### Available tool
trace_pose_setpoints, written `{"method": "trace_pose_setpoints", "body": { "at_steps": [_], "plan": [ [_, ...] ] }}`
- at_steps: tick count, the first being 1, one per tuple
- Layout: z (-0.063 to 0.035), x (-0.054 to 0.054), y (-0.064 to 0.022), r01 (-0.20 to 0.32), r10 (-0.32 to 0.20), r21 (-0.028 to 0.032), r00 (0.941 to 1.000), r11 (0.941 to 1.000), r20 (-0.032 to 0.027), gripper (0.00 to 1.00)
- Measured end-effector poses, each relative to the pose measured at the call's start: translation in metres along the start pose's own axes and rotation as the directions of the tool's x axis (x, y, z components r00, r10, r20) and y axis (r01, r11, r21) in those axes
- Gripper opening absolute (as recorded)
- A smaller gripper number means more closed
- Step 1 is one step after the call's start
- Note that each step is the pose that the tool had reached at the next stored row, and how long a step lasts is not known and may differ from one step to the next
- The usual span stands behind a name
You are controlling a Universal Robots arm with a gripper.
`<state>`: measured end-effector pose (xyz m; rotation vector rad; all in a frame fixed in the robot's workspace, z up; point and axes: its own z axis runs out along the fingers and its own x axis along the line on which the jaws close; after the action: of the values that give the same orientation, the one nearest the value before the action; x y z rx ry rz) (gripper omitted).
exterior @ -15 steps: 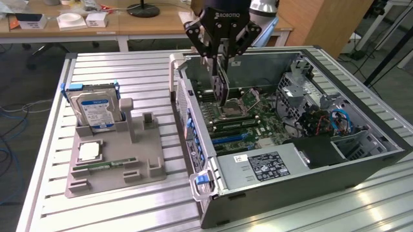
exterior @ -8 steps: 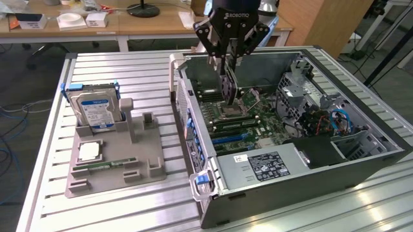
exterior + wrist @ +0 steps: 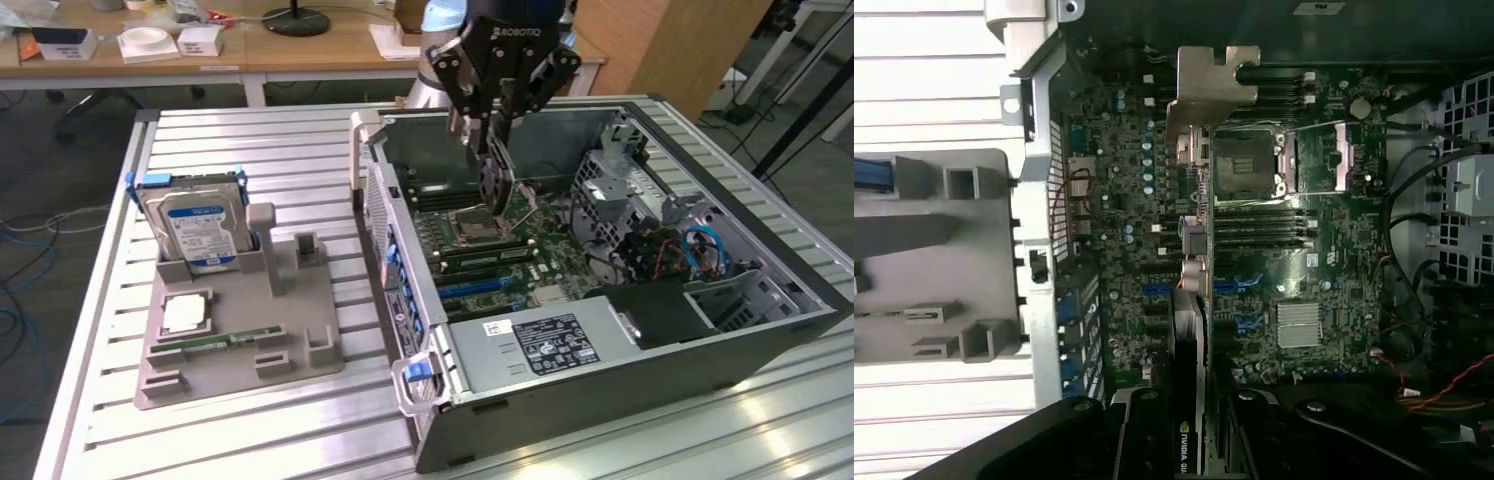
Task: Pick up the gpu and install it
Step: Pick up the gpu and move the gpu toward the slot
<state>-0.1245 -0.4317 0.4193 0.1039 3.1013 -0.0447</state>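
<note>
Black hand (image 3: pixel 485 142) grips the gpu (image 3: pixel 497 185) (edge-on) above the motherboard (image 3: pixel 541 255), cables (image 3: pixel 703 250) nearby.

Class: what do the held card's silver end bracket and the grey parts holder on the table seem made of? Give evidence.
Gpu's silver end bracket: probably sheet metal, being thin, bent, with a dull sheen. Grey parts holder: likely matte plastic, with uniform colour and no glare.
</note>
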Motion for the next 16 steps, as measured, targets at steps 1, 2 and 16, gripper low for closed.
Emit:
{"method": "trace_pose_setpoints", "body": {
  "at_steps": [1, 2, 16],
  "plan": [
    [0.0001, -0.003, 0.0002, 0.0, 0.0, 0.0, 1.0, 1.0, 0.0, 0.26],
    [0.0002, -0.006, 0.0004, 0.0, 0.0, 0.0002, 1.0, 1.0, -0.0001, 0.26],
    [0.0019, -0.051, 0.0035, 0.0, 0.0, 0.0001, 1.0, 1.0, -0.0001, 0.26]
  ]
}}
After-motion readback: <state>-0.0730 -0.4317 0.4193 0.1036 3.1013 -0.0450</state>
